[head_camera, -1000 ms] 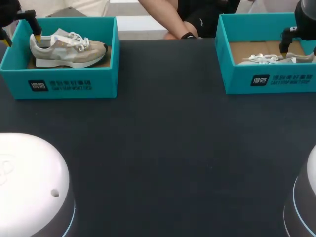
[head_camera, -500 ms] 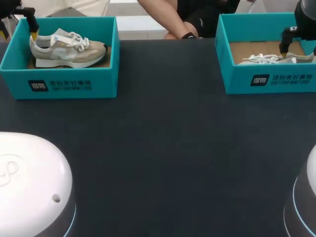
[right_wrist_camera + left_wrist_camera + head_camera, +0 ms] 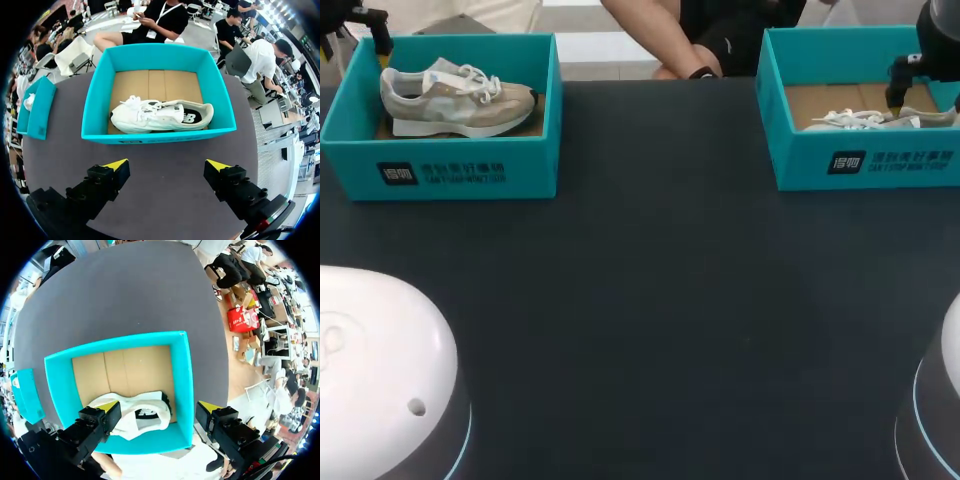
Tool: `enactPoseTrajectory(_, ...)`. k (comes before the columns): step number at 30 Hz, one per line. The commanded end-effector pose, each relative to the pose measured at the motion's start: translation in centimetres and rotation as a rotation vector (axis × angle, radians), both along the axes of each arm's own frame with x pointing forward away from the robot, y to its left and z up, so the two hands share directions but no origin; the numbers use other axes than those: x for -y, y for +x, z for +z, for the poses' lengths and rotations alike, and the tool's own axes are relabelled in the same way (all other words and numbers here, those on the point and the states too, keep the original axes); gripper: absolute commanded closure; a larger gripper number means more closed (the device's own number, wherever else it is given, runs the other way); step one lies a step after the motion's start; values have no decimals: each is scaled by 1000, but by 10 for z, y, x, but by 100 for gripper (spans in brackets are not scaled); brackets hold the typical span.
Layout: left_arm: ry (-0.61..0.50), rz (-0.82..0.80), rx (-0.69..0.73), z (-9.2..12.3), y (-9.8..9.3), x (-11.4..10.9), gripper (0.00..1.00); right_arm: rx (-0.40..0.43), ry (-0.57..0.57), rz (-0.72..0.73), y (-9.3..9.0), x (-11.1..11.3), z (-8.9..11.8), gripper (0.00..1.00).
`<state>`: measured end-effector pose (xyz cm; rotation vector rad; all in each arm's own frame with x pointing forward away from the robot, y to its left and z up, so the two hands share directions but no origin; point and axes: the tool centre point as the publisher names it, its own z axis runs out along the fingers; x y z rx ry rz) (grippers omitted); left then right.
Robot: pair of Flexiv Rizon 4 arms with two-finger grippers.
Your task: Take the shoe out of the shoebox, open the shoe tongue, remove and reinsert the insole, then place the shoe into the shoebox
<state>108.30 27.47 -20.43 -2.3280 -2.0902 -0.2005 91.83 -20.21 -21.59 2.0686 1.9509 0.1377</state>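
Two teal shoeboxes stand at the table's far side. The left box holds a beige shoe, upright with white laces. My left gripper hangs open above that box's left end; in its wrist view the shoe's heel lies below, between the fingertips, and nothing touches it. The right box holds a white shoe standing on its sole. My right gripper is open above the dark table, short of the box's near wall; it holds nothing.
Dark tabletop stretches wide between and in front of the boxes. A person's forearm lies at the far edge between the boxes. My arms' white bases fill the near corners.
My left gripper has moved away from the beige shoe's heel toward the far left corner of its box. The right arm and both shoes have stayed put.
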Motion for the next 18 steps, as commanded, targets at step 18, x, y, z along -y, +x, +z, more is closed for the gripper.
enactPoseTrajectory(18,38,-23,41,-69,91,-21,36,2,0,-2,-1,0,-1,0)
